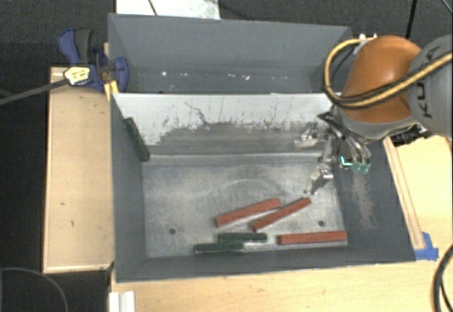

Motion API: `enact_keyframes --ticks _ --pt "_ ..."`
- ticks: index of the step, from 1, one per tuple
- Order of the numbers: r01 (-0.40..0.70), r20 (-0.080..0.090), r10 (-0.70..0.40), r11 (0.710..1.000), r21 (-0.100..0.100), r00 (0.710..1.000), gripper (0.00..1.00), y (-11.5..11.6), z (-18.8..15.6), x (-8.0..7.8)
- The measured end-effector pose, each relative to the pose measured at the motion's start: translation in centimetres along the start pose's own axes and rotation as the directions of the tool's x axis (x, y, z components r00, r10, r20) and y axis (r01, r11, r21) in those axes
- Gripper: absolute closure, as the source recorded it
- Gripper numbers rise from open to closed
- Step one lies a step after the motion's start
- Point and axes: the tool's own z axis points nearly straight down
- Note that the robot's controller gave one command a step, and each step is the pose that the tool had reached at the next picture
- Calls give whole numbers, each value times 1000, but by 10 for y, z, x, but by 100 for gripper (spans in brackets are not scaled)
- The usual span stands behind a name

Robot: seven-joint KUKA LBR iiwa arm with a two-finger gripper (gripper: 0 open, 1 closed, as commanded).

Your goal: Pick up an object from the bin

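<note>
My gripper (320, 177) hangs low at the right side of the bin, just above the floor. Right below it and a little to the left is the upper end of a red-brown stick (282, 213) that lies slanted on the floor. A second red-brown stick (248, 212) lies beside that one, to its left. A third red-brown stick (311, 238) rests flat near the front wall, below the gripper. Nothing shows in the gripper.
Two dark green sticks (242, 238) (218, 249) lie staggered side by side along the front wall. Another dark stick (136, 139) leans against the left wall. The arm with its orange cover and cables reaches in over the right rim.
</note>
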Motion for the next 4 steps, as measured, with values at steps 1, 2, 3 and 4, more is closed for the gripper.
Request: enact_keyframes --ticks 1,2,3,4 --pt "1 8 -1 1000 1 1000 0 0 -4 -2" --pt "3 11 -3 1000 1 1000 0 0 -2 -1" --pt "88 0 -88 996 -2 996 0 -24 35 28" --pt "277 12 -277 961 4 961 100 63 77 28"
